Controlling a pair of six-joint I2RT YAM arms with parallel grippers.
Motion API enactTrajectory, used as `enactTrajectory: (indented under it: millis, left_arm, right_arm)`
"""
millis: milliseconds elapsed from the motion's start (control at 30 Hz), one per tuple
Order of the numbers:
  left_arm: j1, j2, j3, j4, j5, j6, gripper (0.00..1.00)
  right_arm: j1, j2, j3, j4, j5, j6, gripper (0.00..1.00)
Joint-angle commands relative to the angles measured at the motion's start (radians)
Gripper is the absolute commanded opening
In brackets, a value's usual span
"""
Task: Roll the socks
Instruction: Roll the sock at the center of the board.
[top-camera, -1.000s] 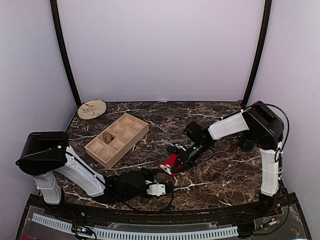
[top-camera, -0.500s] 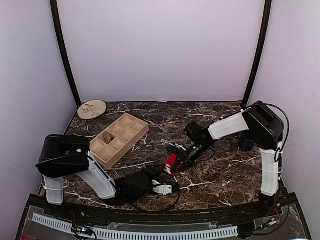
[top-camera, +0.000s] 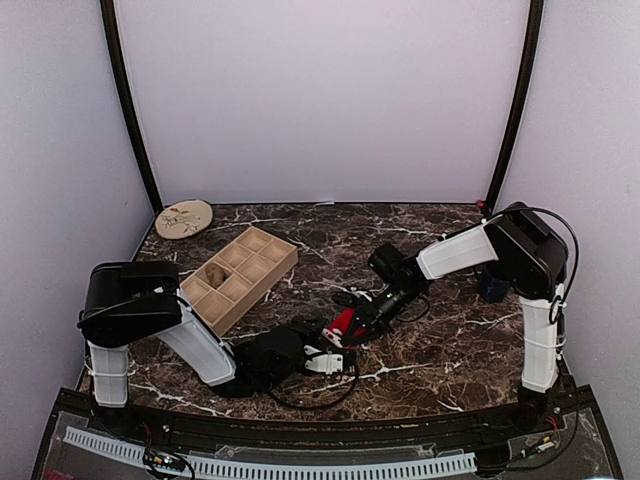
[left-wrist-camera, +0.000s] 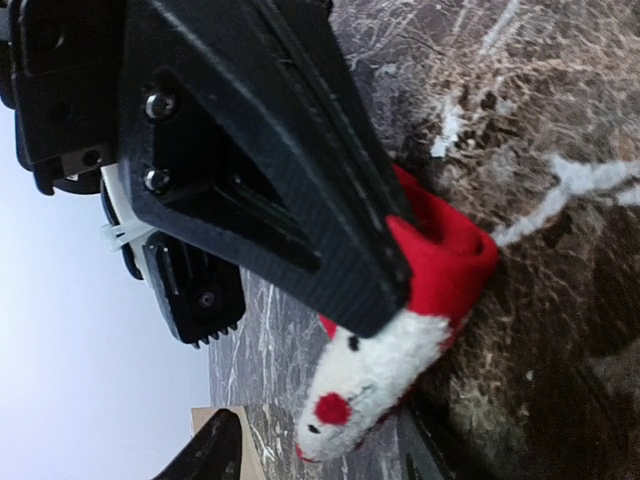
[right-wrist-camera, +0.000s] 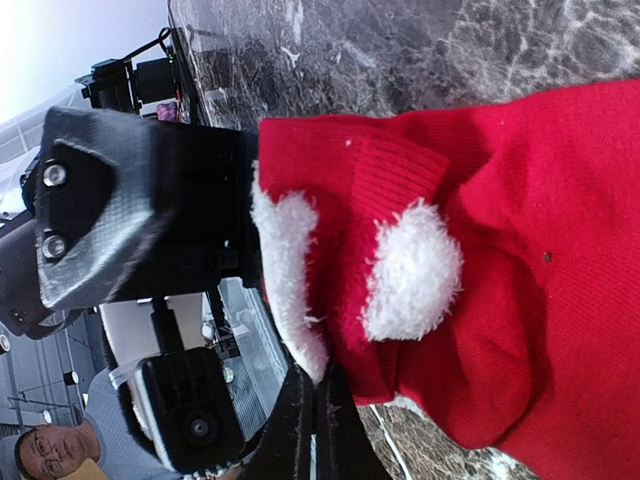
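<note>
While the right fingers (right-wrist-camera: 302, 440) clamp the red sock (top-camera: 343, 321) at the middle of the tabletop (top-camera: 450, 345), the left fingers (left-wrist-camera: 212, 452) stand apart about its fluffy white end; the tan sock (top-camera: 215, 272) sits in a wooden tray (top-camera: 284, 264) compartment.

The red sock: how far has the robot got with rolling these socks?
Looks done: a tan bundle, probably the other sock, sits in the wooden tray. In hand: the right gripper is shut on the red sock, bunched but not rolled; the open left gripper is at its white end. Left: rolling it up.
</note>
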Motion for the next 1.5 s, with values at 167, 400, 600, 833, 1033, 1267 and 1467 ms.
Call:
enactTrajectory:
  millis: [167,400,600,833,1033,1267,1467]
  left_arm:
    - [0.008,-0.022,0.002,-0.113,0.069,-0.052,0.52]
    - [0.032,-0.032,0.044,-0.23,0.103,-0.082,0.28]
    - [0.047,-0.042,0.077,-0.306,0.128,-0.084,0.24]
    - [0.056,-0.094,0.121,-0.507,0.179,-0.13,0.11]
    - [0.059,-0.149,0.206,-0.75,0.244,-0.179,0.05]
    - [0.06,-0.147,0.367,-1.078,0.331,-0.246,0.04]
    - [0.062,-0.113,0.492,-1.305,0.404,-0.272,0.03]
  right_arm:
    - [-0.006,-0.015,-0.008,0.015,-0.021,0.008,0.0]
    - [-0.006,-0.011,-0.005,0.018,-0.027,0.012,0.0]
    - [-0.006,-0.007,-0.007,0.018,-0.026,0.011,0.0]
    - [-0.006,-0.011,-0.008,-0.006,-0.006,-0.011,0.0]
    - [-0.006,-0.012,0.004,-0.079,0.067,-0.058,0.0]
    - [-0.006,-0.031,-0.015,-0.11,0.149,-0.085,0.05]
    - [-0.004,-0.083,-0.104,-0.036,0.165,-0.042,0.17]
